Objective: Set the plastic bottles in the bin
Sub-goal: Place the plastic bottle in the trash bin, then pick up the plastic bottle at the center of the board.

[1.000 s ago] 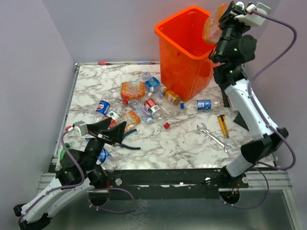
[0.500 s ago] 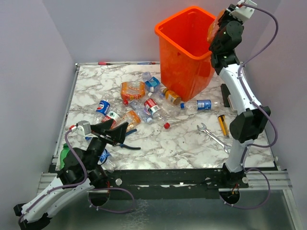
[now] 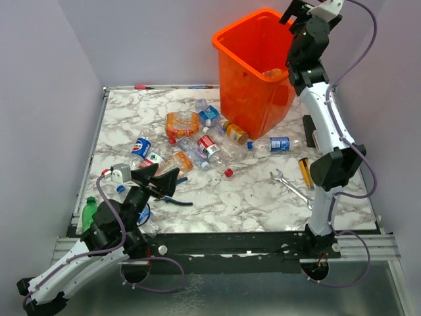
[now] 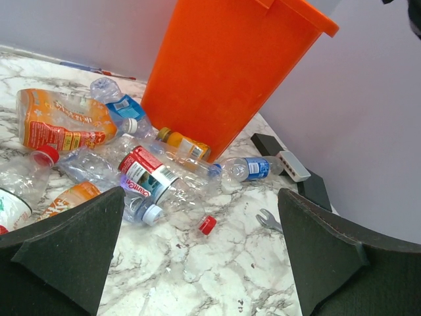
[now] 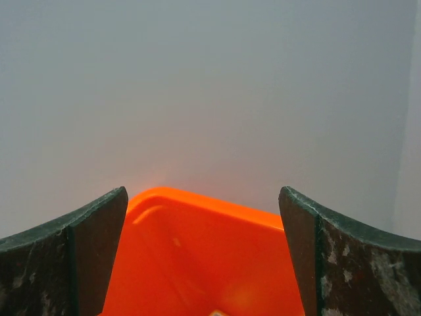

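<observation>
The orange bin point(image 3: 253, 79) stands at the back of the marble table. My right gripper point(image 3: 296, 12) hangs open above the bin's right rim with nothing between its fingers; in the right wrist view only the bin's far wall point(image 5: 210, 257) shows between them. An orange-tinted bottle point(image 3: 273, 74) lies inside the bin. Several plastic bottles lie left of and in front of the bin: an orange-labelled one point(image 3: 181, 123), a red-labelled one point(image 4: 148, 181) and a blue-labelled one point(image 3: 279, 143). A green bottle point(image 3: 87, 212) lies at the near left edge. My left gripper point(image 3: 154, 181) is open over bare marble, near the pile.
Blue-handled pliers point(image 3: 174, 197) lie just under the left gripper. A steel wrench point(image 3: 293, 187) and a yellow-handled screwdriver point(image 3: 306, 172) lie at the right. A black block point(image 4: 309, 184) sits by the right wall. A red cap point(image 4: 208, 224) is on the red-labelled bottle.
The right gripper swung over the bin's rim and opened; the orange bottle it held has dropped into the bin. The left arm has shifted slightly.
</observation>
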{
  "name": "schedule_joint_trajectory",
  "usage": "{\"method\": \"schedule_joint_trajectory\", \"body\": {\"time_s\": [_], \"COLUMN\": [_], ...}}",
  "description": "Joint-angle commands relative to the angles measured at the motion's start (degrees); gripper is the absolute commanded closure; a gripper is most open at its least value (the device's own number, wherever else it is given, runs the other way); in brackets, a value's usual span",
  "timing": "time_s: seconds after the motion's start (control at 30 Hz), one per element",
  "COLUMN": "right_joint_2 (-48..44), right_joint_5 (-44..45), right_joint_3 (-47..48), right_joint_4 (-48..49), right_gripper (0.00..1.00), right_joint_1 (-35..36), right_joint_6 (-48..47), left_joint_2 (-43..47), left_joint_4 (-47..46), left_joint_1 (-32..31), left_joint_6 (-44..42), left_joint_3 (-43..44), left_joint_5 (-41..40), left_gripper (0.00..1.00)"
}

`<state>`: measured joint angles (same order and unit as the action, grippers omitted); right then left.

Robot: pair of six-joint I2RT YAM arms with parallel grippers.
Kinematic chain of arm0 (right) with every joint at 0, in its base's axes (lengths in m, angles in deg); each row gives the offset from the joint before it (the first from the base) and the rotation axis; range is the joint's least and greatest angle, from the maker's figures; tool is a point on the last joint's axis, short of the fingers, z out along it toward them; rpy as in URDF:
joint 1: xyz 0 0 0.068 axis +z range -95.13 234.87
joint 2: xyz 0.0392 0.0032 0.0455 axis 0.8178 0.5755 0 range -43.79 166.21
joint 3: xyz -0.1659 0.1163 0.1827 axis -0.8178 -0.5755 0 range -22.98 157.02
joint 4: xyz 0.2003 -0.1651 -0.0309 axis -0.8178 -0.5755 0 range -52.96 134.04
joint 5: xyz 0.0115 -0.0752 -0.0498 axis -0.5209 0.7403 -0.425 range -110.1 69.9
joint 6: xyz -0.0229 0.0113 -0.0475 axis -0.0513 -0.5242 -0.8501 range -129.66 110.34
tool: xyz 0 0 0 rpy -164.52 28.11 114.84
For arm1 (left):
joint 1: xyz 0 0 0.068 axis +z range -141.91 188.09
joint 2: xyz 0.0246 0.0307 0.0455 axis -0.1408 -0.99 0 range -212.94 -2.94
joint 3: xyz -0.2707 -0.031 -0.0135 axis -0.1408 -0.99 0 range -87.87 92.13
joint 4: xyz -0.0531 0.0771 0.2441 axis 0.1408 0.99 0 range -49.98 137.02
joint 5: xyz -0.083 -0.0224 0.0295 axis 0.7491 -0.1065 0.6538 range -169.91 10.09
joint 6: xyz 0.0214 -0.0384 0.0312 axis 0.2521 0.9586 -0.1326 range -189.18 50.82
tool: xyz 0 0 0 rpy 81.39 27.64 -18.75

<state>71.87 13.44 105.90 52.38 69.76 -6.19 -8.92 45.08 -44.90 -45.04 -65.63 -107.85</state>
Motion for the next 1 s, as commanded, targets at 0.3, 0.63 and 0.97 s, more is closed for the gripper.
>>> {"method": "schedule_joint_trajectory", "body": {"time_s": [0.3, 0.63, 0.97], "right_joint_2": [-35.2, -55.8, -73.1], "right_joint_5": [-30.3, -36.6, -37.0], "right_joint_3": [-24.9, -63.8, -97.7], "right_joint_4": [-5.7, -22.1, -11.2], "right_gripper": [0.00, 0.00, 0.00], "right_joint_1": [13.2, 22.4, 22.4], "right_joint_6": [17.1, 30.2, 34.2], "left_joint_2": [-2.4, -10.1, -18.9], "left_joint_4": [3.6, 12.9, 11.1], "left_joint_1": [-0.2, -0.2, -0.2], "left_joint_6": [-0.4, 3.9, 1.9], "left_joint_3": [1.5, 5.1, 8.3], "left_joint_5": [-5.3, -14.7, -13.6], "left_gripper": [0.01, 0.01, 0.01]}}
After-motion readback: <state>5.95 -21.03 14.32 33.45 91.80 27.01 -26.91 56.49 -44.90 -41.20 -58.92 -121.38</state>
